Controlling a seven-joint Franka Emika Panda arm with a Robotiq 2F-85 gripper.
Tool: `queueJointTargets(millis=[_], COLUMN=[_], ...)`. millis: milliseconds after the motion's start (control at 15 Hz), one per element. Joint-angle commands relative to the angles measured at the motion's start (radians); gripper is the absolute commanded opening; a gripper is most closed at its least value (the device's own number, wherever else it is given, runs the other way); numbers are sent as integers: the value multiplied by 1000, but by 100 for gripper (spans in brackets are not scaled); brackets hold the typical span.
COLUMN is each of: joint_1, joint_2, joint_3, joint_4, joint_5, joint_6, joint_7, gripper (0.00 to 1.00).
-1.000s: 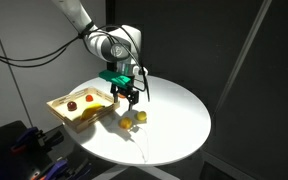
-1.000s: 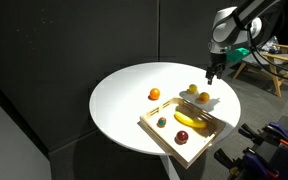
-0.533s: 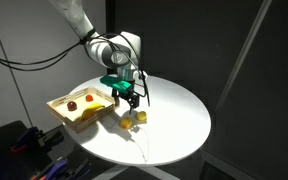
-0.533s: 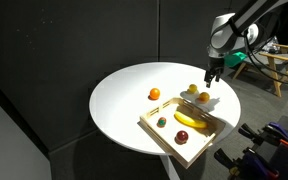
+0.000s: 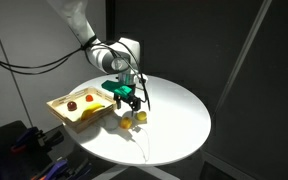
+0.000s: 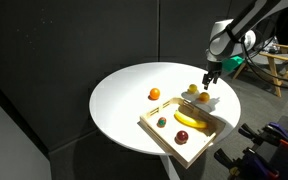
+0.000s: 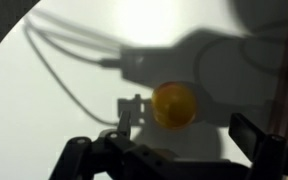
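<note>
Fingers (image 7: 254, 135) apart, just abv smooth round yellow fruit (image 7: 173, 104), matte white rnd table (image 5: 179, 115)

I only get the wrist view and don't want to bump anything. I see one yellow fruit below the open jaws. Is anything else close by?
Observer: Yes. In an exterior view, a second yellowish fruit lies right beside the yellow fruit that is nearest the gripper.
Operator: Anything bigger nearby?
Observer: A wooden tray sits next to both fruits, with a banana in it.
Operator: Anything else loose on the table?
Observer: An orange lies farther off on the round white table.
</note>
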Motion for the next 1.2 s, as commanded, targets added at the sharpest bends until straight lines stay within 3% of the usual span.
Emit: queueJointTargets(millis=[0,1133], joint_1=[-21,-23], joint_2=[27,149], joint_3=[12,32], joint_4=[13,100], joint_5=[-17,-14], joint_6=[31,60], joint_7=[14,35], gripper=[100,100])
